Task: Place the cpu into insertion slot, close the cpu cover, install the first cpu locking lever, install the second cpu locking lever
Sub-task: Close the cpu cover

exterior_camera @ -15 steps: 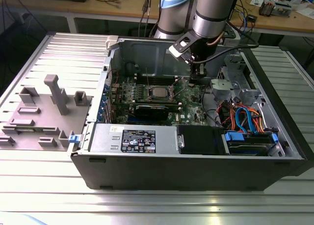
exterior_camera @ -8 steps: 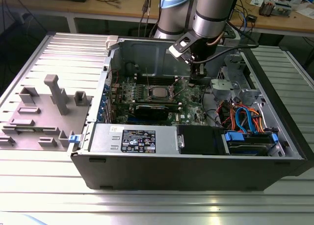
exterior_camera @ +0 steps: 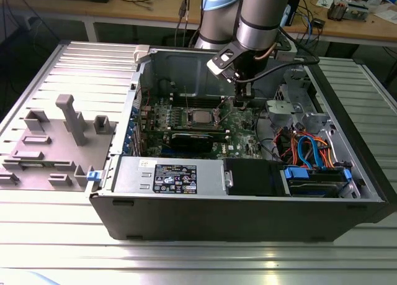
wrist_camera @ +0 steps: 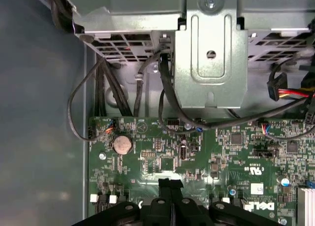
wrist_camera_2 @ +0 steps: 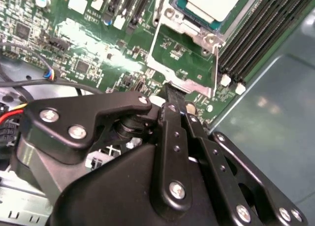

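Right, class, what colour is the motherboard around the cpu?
Green. The motherboard shows best in the second wrist view, around the cpu.

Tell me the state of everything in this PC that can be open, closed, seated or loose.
computer case: lying on its side, side panel off, inside exposed.
cpu: seated, metal top up.
cpu cover: raised open beside the cpu.
tool: shut, low over the motherboard beside the cpu cover.

Bright room light, glare on motherboard (wrist_camera_2: 110,56), soft shadows
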You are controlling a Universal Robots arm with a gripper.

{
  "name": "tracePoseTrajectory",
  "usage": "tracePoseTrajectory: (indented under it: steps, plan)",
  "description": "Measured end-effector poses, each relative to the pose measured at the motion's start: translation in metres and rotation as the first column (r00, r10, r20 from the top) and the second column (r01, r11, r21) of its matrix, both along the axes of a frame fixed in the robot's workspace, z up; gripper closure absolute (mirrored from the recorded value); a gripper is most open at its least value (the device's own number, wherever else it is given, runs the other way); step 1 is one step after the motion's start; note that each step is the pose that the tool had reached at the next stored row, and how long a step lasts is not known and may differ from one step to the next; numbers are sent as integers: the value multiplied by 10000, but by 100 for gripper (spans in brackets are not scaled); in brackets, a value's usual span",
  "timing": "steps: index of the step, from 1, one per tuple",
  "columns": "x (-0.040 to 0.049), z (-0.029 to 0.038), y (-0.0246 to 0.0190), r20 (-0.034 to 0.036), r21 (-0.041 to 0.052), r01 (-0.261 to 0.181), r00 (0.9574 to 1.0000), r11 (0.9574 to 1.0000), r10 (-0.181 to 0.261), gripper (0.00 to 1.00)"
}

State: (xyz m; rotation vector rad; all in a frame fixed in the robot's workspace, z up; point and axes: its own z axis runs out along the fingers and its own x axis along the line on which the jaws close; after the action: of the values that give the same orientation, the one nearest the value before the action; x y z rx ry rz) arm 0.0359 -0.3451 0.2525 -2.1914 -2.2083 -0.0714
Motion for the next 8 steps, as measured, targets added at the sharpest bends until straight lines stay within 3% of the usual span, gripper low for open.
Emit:
tracePoseTrajectory:
  steps: [8]
  plan:
    - [0,0,0,0,0,-8,10000,10000,8,89]
